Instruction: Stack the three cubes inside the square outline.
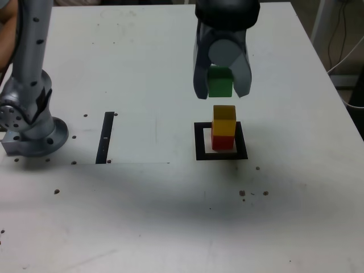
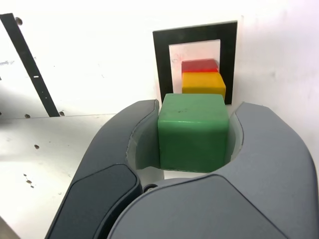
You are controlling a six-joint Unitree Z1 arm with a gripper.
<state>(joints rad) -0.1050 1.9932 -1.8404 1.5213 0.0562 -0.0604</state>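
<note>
The grey two-finger gripper (image 1: 222, 94) is pinching the matte green cube (image 1: 220, 82) above the matte yellow cube (image 1: 224, 120), which sits on the matte red cube (image 1: 223, 142), inside the flat black square outline (image 1: 200, 142).

The solid green cube (image 2: 193, 132) looks matt and smooth; the curved grey gripper (image 2: 193, 130) resembles smooth, matt plastic.

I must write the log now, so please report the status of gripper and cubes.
Gripper shut on green cube, held raised. Yellow cube on red cube, inside square outline. No obstruction seen.
</note>
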